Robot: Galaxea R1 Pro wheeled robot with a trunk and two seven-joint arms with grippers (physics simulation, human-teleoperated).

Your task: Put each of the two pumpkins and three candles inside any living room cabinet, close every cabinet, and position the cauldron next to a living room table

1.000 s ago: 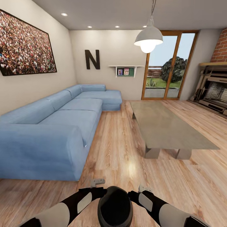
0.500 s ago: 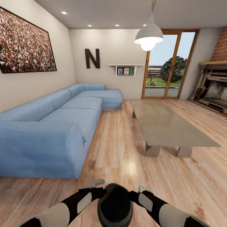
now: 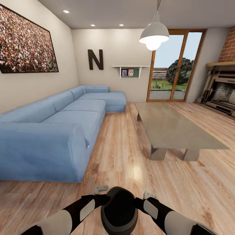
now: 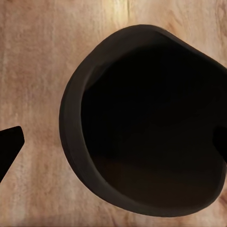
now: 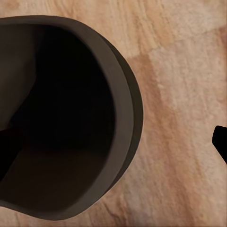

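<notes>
The black cauldron (image 3: 119, 209) stands close in front of me between both forearms, low in the head view on the wood floor. My left gripper (image 4: 116, 146) stands open astride the cauldron's rim (image 4: 71, 118), one finger outside and one inside. My right gripper (image 5: 116, 149) is open in the same way across the opposite rim (image 5: 126, 109). The grey glossy table (image 3: 173, 127) stands ahead and to the right, well apart from the cauldron. Pumpkins, candles and cabinet are out of view.
A long blue corner sofa (image 3: 55, 130) fills the left side. A strip of wood floor (image 3: 120, 147) runs between it and the table. A stone fireplace (image 3: 222, 94) is at far right, glass doors (image 3: 173, 68) at the back, a pendant lamp (image 3: 154, 36) overhead.
The whole picture has slid upward a little, so the camera has moved. The cauldron has slid upward too, between my arms. Sofa and table have not moved.
</notes>
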